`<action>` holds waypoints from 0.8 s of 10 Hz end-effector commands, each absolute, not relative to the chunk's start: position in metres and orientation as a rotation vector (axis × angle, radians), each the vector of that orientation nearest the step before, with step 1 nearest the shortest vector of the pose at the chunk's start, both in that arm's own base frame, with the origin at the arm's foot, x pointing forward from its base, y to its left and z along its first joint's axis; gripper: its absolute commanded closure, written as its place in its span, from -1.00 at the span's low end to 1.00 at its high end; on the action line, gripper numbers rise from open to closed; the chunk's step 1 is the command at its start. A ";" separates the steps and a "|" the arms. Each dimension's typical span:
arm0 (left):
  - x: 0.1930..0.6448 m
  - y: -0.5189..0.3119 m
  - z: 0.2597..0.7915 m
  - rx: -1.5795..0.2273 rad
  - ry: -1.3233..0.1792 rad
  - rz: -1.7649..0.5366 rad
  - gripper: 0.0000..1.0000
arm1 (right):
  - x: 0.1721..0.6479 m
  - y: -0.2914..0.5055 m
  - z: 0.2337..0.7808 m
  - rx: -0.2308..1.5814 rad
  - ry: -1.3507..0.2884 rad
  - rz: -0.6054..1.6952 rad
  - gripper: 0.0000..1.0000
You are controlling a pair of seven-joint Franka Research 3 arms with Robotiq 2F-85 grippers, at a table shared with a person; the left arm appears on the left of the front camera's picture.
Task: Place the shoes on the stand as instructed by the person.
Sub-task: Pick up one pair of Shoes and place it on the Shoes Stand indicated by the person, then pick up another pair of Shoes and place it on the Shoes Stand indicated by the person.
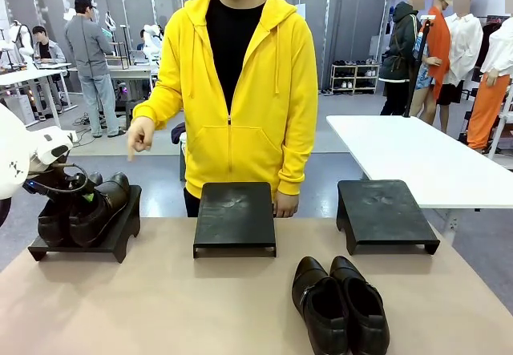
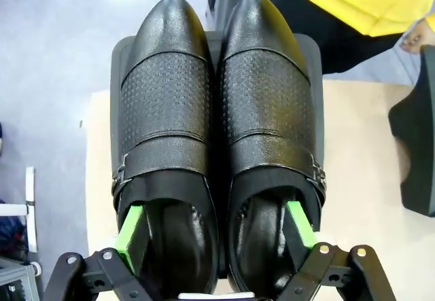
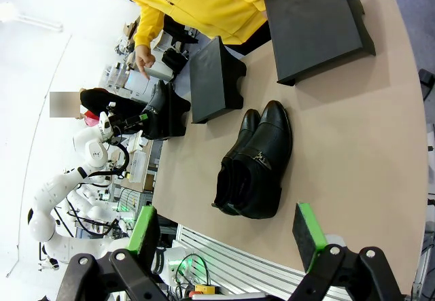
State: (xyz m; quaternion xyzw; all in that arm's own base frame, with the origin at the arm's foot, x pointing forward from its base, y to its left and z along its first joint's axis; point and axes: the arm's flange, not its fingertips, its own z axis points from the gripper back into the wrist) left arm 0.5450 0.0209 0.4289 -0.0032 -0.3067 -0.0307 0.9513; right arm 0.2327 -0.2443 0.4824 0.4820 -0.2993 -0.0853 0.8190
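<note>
Left hand (image 2: 216, 226) released, one finger inside each of the shoes (image 2: 166, 104) on the left stand (image 1: 124, 231); on withdrawal a pad could snag and drag them off.

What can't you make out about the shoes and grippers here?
Front view: heels of the dark leather shoe pair on the table, cut by the bottom edge.
Front view: left gripper fingertips, sunk inside the black shoes on the left black stand.
Left wrist view: whether green pads touch leather.
</note>
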 end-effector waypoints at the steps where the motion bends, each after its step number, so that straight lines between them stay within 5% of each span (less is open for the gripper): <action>1: 0.529 0.016 0.426 -0.022 -0.621 -0.061 -1.00 | 0.234 -0.245 0.484 1.036 -0.637 -0.172 -1.00; 8: 0.545 0.021 0.429 -0.007 -0.624 -0.062 -1.00 | 0.234 -0.245 0.484 1.036 -0.637 -0.172 -1.00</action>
